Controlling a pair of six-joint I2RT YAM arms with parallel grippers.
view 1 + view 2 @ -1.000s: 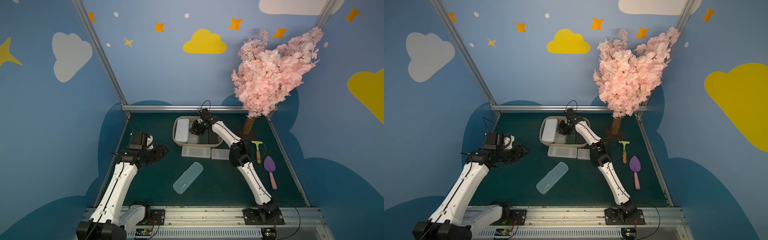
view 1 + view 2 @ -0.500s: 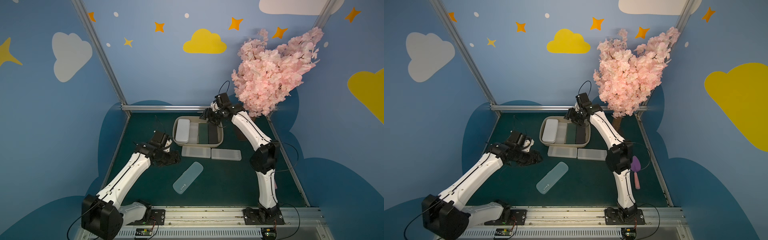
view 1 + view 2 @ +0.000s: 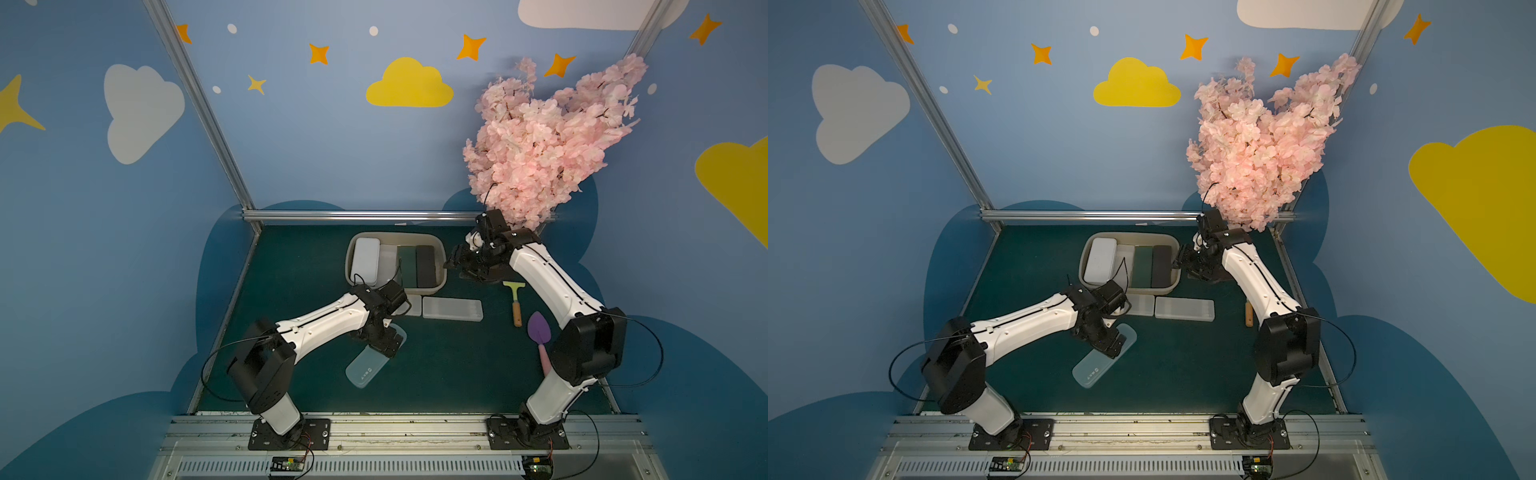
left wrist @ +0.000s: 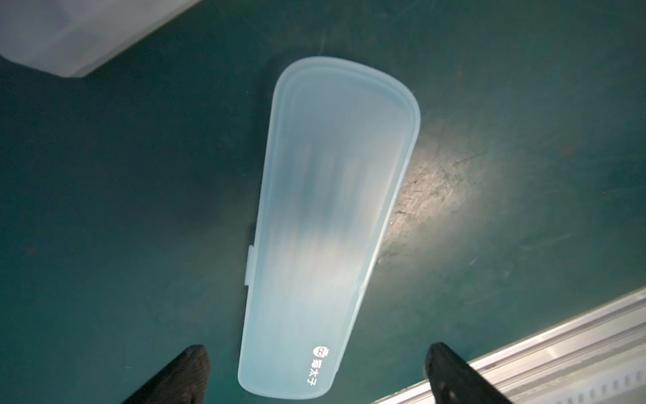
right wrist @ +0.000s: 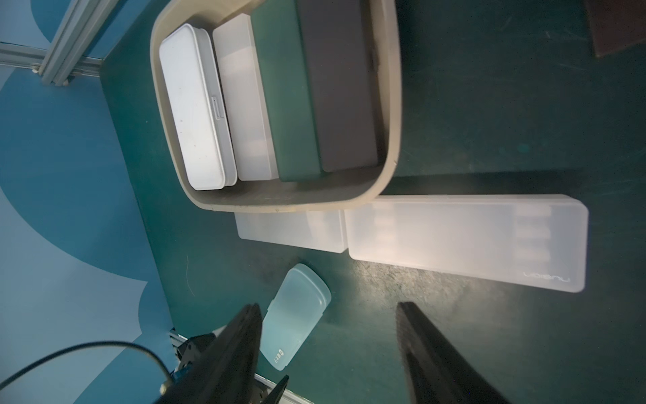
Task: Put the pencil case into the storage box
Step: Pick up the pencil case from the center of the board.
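Left wrist view shows the left gripper [image 4: 318, 353] over the pale blue pencil case [image 4: 328, 227], jaws spread wide to either side of its printed end and gripping nothing. That case lies flat and slanted on the green mat [image 4: 105, 210], nearest the arm bases and outside the storage box [image 3: 395, 235]. Farther back, two frosted cases [image 3: 453, 309] lie end to end just in front of the box's near rim. Inside the box sit a white case [image 3: 365, 262], a clear case [image 3: 388, 259], a green case [image 3: 408, 266] and a black case [image 3: 426, 266], side by side. The right gripper [image 3: 452, 262] hovers just beside the box's right rim, fingers parted and empty. A pink blossom tree [image 3: 548, 145] stands in the far right corner.
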